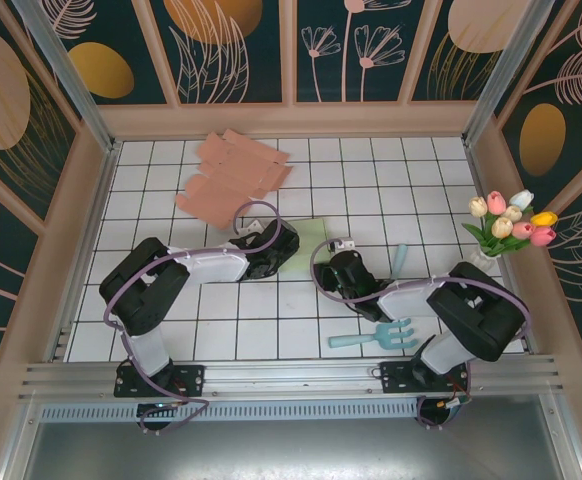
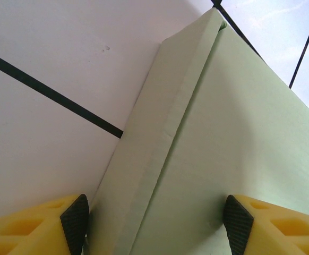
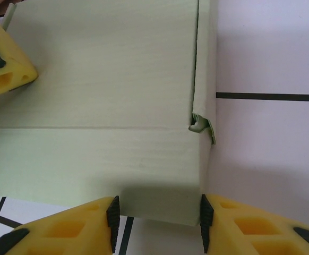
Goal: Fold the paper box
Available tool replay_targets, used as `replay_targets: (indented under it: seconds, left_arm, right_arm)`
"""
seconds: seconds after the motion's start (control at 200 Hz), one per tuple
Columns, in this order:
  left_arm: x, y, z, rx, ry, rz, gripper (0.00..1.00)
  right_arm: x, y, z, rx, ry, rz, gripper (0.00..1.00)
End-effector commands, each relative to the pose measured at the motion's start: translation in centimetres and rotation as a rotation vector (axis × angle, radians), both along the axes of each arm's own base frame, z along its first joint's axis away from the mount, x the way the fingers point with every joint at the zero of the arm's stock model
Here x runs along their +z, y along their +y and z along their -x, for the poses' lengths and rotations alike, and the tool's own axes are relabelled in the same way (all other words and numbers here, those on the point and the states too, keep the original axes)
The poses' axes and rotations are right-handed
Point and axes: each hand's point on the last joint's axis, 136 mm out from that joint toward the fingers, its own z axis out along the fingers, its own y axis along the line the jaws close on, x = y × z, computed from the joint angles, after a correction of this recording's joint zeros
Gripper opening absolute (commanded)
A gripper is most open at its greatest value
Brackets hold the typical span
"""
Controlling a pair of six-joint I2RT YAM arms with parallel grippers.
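The paper box (image 1: 310, 236) is a pale green, flat, partly folded piece lying on the white gridded table (image 1: 391, 190) between my two grippers. My left gripper (image 1: 274, 250) is at its left side. In the left wrist view the left gripper (image 2: 155, 223) stands open, its pads wide apart over the box (image 2: 223, 133) and its folded side strip. My right gripper (image 1: 339, 264) is at the box's near right corner. In the right wrist view the right gripper (image 3: 158, 223) is part shut, with the box's (image 3: 101, 79) near corner between its pads and a crumpled tab on the right edge.
A pile of flat pink cardboard blanks (image 1: 233, 175) lies at the back left. A teal hand fork (image 1: 376, 337) and a teal tool handle (image 1: 398, 260) lie by the right arm. A vase of tulips (image 1: 511, 222) stands at the right wall. Wooden walls surround the table.
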Motion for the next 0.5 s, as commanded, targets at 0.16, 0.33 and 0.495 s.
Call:
replay_targets:
  seconds: [0.16,0.33,0.495]
  left_arm:
    - [-3.2,0.4,5.0,-0.105,0.213,-0.036,0.72]
    - [-2.4,0.8,5.0,-0.09,0.198,-0.039,0.74]
    - [-2.4,0.7,5.1,-0.102,0.213,-0.044,0.74]
  right_arm:
    - [1.5,2.5,0.1,0.069,-0.013,-0.106,0.45]
    - [1.6,2.5,0.0,0.065,-0.017,-0.105,0.45]
    - [1.3,2.4,0.0,0.066,-0.015,-0.096,0.45]
